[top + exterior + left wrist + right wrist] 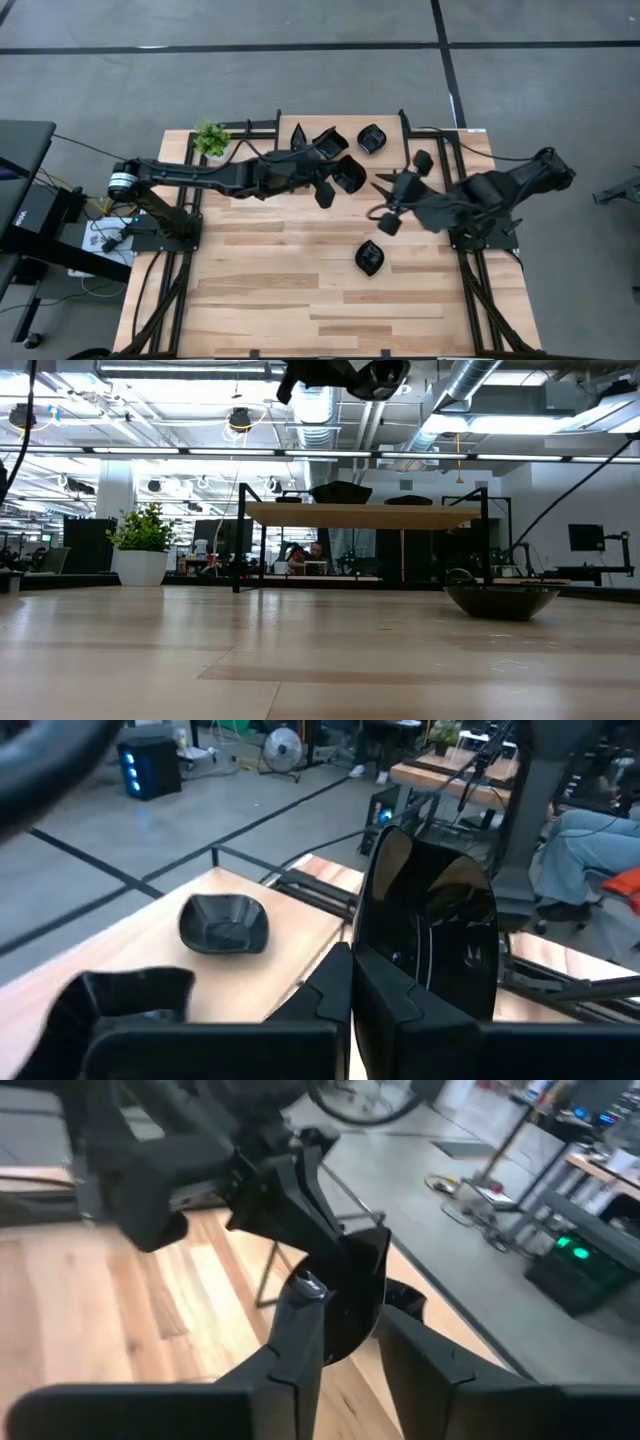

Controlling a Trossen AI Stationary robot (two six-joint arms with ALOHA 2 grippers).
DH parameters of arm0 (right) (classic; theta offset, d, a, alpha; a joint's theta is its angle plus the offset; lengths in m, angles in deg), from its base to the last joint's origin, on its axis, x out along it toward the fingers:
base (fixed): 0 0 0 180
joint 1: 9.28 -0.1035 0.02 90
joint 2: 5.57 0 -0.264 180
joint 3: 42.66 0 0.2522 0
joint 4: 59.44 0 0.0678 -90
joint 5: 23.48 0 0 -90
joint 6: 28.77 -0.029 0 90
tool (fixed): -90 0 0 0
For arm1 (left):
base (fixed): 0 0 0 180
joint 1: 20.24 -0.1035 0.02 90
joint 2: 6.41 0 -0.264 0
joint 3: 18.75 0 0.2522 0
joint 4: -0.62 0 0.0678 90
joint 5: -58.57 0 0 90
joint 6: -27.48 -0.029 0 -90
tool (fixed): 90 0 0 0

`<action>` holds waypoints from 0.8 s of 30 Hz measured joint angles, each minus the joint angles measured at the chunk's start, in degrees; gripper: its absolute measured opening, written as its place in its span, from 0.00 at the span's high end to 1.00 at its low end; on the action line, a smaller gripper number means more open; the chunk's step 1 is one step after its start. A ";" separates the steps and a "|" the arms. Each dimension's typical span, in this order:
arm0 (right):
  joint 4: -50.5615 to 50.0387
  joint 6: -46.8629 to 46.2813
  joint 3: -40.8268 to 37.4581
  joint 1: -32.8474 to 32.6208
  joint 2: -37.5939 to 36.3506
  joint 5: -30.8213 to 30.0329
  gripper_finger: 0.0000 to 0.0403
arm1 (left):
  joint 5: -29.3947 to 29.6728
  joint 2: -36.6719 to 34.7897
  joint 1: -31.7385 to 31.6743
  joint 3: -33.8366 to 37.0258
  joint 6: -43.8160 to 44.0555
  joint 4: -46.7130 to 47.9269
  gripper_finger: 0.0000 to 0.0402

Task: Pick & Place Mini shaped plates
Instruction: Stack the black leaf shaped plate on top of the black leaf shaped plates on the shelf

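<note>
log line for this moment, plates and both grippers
left gripper: shut on plate, raised | right gripper: mid-table | loose plate: on table

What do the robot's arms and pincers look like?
Both arms are dark, nearly black, built from chunky jointed segments. The left arm has a round silver-ringed joint near its base, with thin cables trailing off the table. The right arm is the same dark colour. Each pincer ends in two flat, angular black fingers, and a small silver screw shows on one.
</note>
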State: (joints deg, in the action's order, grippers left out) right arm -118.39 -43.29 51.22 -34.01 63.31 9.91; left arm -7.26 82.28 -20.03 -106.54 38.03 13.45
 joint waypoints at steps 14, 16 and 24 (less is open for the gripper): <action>-9.02 -2.32 10.92 8.78 10.50 3.85 0.58 | 0.27 -0.18 0.00 0.01 -3.48 0.35 0.99; -8.91 -2.53 11.04 10.07 10.57 5.59 0.58 | 0.27 -0.18 0.06 0.01 -3.48 0.37 0.99; -8.81 -3.15 11.04 13.38 10.99 11.97 0.66 | 0.25 -0.18 0.11 0.03 -3.92 0.35 0.99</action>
State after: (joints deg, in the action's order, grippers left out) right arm -127.19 -46.44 62.25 -20.63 74.30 21.87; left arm -7.01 82.10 -19.92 -106.51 34.11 13.80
